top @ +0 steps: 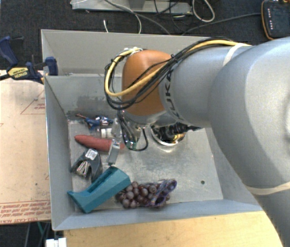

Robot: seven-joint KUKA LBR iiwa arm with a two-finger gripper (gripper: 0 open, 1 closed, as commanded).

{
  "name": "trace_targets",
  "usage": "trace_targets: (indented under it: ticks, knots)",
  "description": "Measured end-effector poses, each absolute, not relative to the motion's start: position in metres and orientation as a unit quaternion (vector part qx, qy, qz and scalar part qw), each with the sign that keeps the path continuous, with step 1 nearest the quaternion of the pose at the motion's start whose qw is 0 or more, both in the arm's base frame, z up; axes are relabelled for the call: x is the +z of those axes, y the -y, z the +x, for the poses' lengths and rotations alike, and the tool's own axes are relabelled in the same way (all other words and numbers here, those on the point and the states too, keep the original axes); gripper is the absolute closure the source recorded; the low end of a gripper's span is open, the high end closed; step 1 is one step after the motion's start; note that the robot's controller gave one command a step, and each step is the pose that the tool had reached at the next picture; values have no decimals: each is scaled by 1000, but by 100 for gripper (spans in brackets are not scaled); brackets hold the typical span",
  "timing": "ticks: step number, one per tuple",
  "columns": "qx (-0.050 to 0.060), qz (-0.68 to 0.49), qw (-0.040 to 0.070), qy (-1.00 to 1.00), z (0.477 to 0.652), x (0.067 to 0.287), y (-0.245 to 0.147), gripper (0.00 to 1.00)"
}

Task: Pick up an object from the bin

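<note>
Claw [115, 149] low at right end of red stick [91, 141], its spread unclear; bare bin floor [196, 161] rightward

Lighting's pretty even here, looks like overhead room light, and it's plenty bright. The big grey arm [248, 112] on the right side of the frame catches most of it, with a soft pale sheen along its top and a darker underside. The orange cover [142, 81] near the middle has a mild glow on its upper left, no hard glare. The bin [186, 174] floor gives a dull, patchy reflection, with a soft shadow right under the arm around the centre. Its back wall at upper left is the palest spot. The bunch of purple grapes [145, 192] at the bottom shows tiny glints. The dark carpet [32, 9] up top just swallows light.
</note>
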State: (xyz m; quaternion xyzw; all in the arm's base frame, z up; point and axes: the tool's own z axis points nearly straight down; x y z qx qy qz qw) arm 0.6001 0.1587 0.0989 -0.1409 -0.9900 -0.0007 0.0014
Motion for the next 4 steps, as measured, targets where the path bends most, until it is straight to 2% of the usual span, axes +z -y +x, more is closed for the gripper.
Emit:
trace_targets:
  ticks: [1,2,4]
  knots:
    - [-4,-194,-10,981,611,76,-167,0]
    - [-5,-217,-5,976,591,77,-174,100]
    - [-4,-217,-2,976,589,85,-173,100]
